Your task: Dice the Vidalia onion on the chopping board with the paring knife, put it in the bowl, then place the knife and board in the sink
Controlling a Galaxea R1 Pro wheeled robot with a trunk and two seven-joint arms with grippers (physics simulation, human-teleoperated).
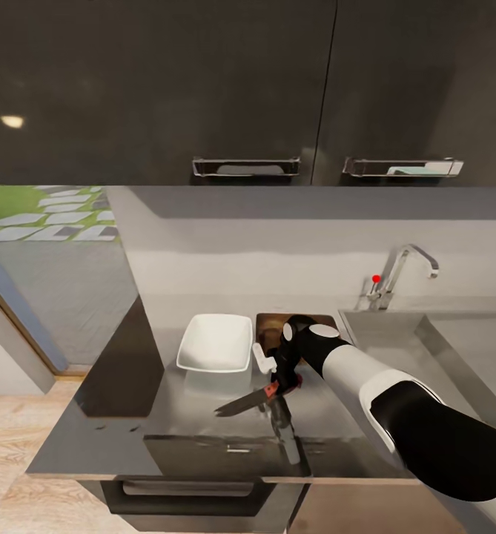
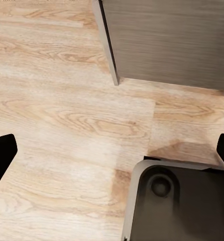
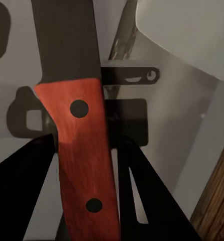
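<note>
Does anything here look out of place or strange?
Nothing looks spilled or damaged. The right hand holds the paring knife above the countertop, near the upright bowl.

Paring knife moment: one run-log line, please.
right gripper: shut on paring knife | knife: above countertop, blade toward bowl | left gripper: open

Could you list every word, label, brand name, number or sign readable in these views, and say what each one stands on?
None: no readable text shows in any view.
The paring knife, held in the right gripper, has two dark rivets on its red handle, no lettering.
The bowl, countertop, sink and faucet are unmarked; the faucet's red knob is plain.
The upper cabinet doors carry bar handles only.
</note>
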